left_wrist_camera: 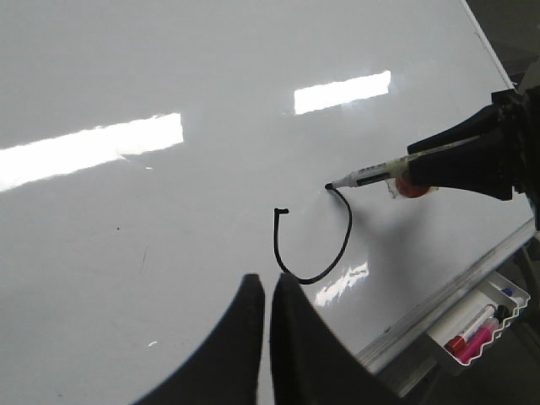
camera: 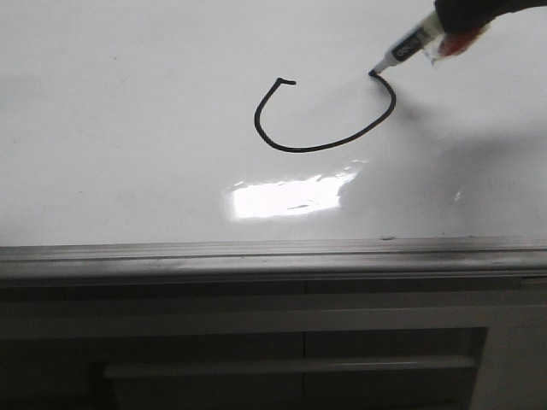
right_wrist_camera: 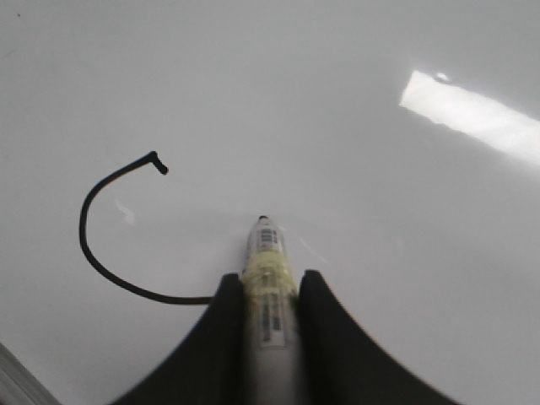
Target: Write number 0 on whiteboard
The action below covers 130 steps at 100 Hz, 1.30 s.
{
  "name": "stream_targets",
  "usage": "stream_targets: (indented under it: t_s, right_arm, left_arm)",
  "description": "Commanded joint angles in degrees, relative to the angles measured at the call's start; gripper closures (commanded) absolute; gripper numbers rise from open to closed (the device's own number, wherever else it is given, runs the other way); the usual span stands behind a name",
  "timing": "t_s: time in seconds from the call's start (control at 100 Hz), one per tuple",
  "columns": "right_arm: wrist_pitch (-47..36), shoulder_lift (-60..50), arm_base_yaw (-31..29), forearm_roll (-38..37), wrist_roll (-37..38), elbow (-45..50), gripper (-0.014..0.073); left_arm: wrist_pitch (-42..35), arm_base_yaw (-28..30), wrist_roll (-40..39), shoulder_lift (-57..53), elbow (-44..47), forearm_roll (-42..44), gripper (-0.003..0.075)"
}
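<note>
Two end effectors show here. The right end effector [right_wrist_camera: 268, 291] pinches a marker [camera: 408, 47] between its dark fingers [right_wrist_camera: 325, 329], with the barrel taped and the tip touching the whiteboard [camera: 128, 154]. That tip sits at the upper right end of the number 0 [camera: 316, 147], a thin black line that is only partly drawn: it begins with a small hook at the upper left, curves down around the near side and rises on the right to the marker, leaving the far side open. A bright rectangular glare [camera: 286, 196] lies just nearer than the loop. The left end effector [left_wrist_camera: 260, 337] hangs away from the loop, its fingers pressed almost together around nothing. A tray [left_wrist_camera: 481, 325] of markers hangs at the board's right edge.
</note>
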Motion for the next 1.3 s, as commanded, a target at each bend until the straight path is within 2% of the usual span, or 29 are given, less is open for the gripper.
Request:
stream_targets:
  t_s: [0.0,0.18,0.63,0.73,0.91,1.0,1.13,1.22,1.29]
  right_arm:
    - [-3.1,1.6,1.8,-0.9,0.0,-2.5,0.0642]
    - [-3.7,5.5,5.5,-0.9,0.0,-4.2,0.0642]
    - [-5.1,7.6,6.2,-0.3,0.0,-4.7,0.0642]
    - [-7.1,5.4,7.2,-0.4,0.0,-5.7,0.0642]
    - [-6.9,-3.1,9.7,-0.4,0.0,-15.1,0.0643]
    - [-3.1,-5.9,9.8,-1.0,0.0,-19.9,0.0643]
    - [5.8,-6.9,10.1,-1.1,0.0,-21.7,0.0643]
    - [13.0,-6.6,12.0,-1.0,0.0,-20.8,0.0642]
    - [15.9,-6.1,14.8,-0.3,-0.1,-19.3,0.0642]
  left_arm:
    - [-3.5,-0.1,-0.6,0.0,-1.6,-1.0,0.0740]
    - [-3.5,-0.1,-0.6,0.0,-1.6,-1.0,0.0740]
    - [-3.5,-0.1,-0.6,0.0,-1.6,-1.0,0.0740]
    - [-3.5,-0.1,-0.6,0.0,-1.6,-1.0,0.0740]
    - [-3.5,-0.1,-0.6,0.0,-1.6,-1.0,0.0740]
    - [-3.5,-0.1,-0.6,0.0,-1.6,-1.0,0.0740]
    - [-2.6,-0.1,-0.6,0.0,-2.3,-1.0,0.0739]
    - [4.2,-0.1,1.4,0.3,-5.4,1.0,0.0725]
    - [12.2,-0.1,2.1,1.4,-9.4,4.3,0.0648]
